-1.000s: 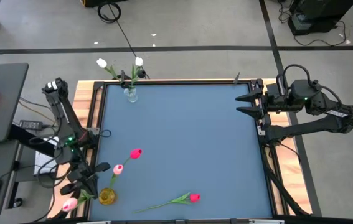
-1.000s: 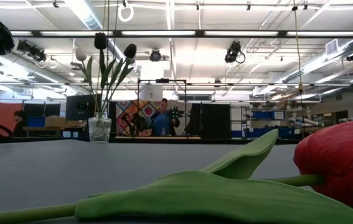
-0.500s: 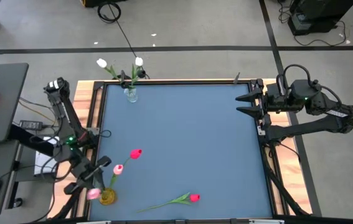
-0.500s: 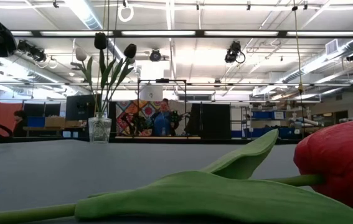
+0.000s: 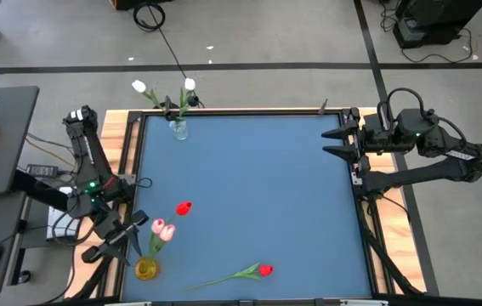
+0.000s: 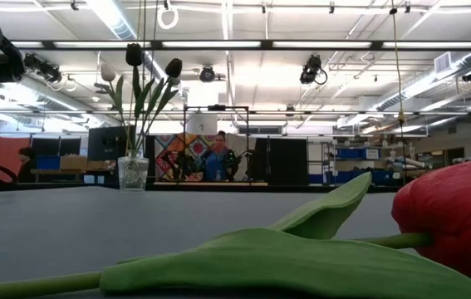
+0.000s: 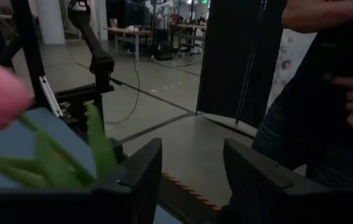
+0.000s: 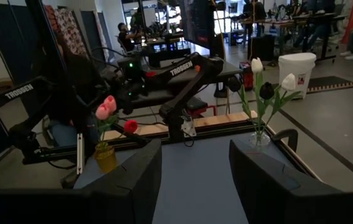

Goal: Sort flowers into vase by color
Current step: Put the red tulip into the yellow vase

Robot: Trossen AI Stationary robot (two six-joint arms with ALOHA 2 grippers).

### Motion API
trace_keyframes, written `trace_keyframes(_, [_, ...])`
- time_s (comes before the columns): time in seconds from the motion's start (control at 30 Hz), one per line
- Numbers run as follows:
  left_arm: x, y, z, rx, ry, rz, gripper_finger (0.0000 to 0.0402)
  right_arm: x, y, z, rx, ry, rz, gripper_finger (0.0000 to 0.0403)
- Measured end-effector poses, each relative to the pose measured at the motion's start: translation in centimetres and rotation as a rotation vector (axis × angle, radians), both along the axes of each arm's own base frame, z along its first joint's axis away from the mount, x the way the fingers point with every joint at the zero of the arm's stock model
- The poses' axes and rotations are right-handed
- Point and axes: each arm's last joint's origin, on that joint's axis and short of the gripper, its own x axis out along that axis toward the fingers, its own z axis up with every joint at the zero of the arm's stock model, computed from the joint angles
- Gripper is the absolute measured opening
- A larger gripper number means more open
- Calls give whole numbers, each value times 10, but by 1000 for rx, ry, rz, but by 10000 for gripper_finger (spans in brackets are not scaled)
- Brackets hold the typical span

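A yellow vase (image 5: 145, 269) stands at the table's near left corner. It holds two pink flowers (image 5: 162, 228) and a red one (image 5: 184, 206). My left gripper (image 5: 127, 234) is open just left of them. Their leaves (image 7: 70, 163) pass beside one finger, outside the empty gap (image 7: 192, 174). A clear vase (image 5: 178, 129) at the far left holds white flowers (image 5: 189, 84) and dark ones (image 6: 134, 54). Another red flower (image 5: 264, 270) lies on its side near the front edge, its leaf (image 6: 301, 257) sticking up off the table. My right gripper (image 5: 336, 141) waits open at the far right.
Wooden table rims (image 5: 121, 136) run along the blue mat's sides. A person (image 7: 325, 93) stands close beside the table's left near corner, beyond my left gripper. The mat's middle (image 5: 258, 187) is bare.
My left gripper has opened and let go of a pink flower, rolling a little. That flower's head, which hung out past the table's left side of the yellow vase, has swung up and now stands beside the other pink head over the mat.
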Motion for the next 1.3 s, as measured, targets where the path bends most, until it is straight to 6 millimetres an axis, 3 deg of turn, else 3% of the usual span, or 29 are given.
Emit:
trace_keyframes(0.17, [-5,5,22,20,40,-4,174,0,0,0,0,0,0,195])
trace_keyframes(0.53, [-9,33,104,-3,129,164,173,0,0,0,0,0,0,195])
trace_keyframes(0.67, [-7,39,124,-61,126,242,173,0,0,0,0,0,1,195])
trace_keyframes(0.97, [8,44,129,-80,105,457,173,0,0,0,0,0,0,195])
trace_keyframes(1.2, [44,41,132,-126,82,679,173,0,0,0,0,0,0,195])
trace_keyframes(1.3, [61,39,133,-177,72,753,173,1,-1,2,-89,-11,-14,195])
